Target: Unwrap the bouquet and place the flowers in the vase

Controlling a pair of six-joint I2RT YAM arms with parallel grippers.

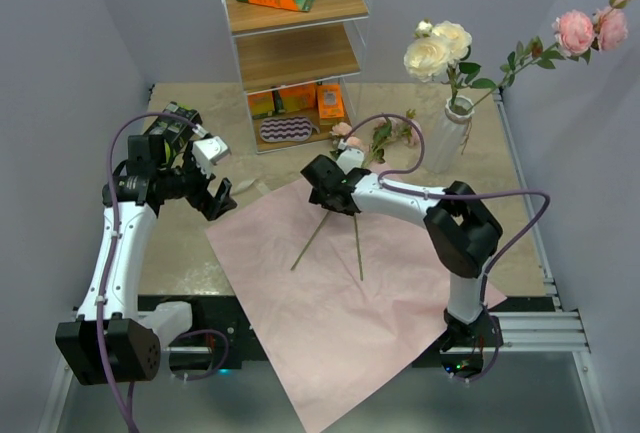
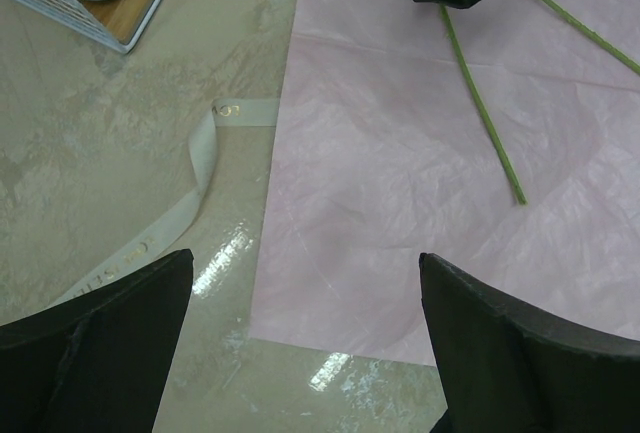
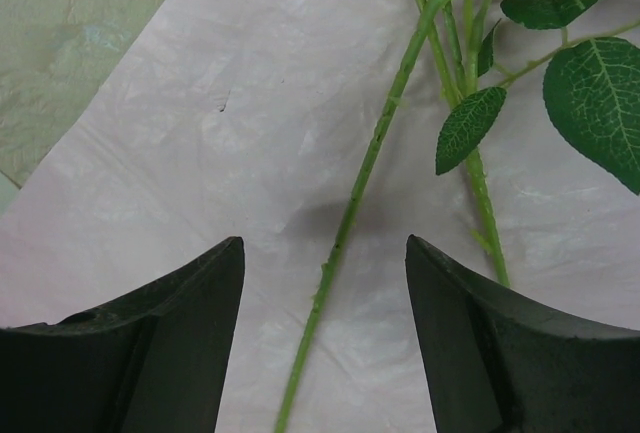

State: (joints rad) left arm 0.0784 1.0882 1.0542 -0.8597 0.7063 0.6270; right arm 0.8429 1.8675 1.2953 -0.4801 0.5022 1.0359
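Near edge of table [image 1: 490, 158]: pink sheet [image 1: 330, 333] lies flat. Mid-table, right gripper [image 3: 325, 273] straddles a rose stem [image 3: 360, 178], jaws spread; left gripper [image 1: 216, 199] gapes over the left side. Stem likely light, thin, slippery: pinch below leaves [image 3: 600, 103]. Vase [image 1: 450, 133] far-right corner.

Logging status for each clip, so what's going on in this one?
The bouquet is already unwrapped: the pink sheet lies flat on the table with the cream ribbon loose beside it. The white vase holds cream-white roses and pink roses. Two green-stemmed flowers lie on the sheet. The right gripper is low over them, open, with one stem between its fingers, not gripped. The left gripper hovers open at the sheet's left edge, holding nothing.
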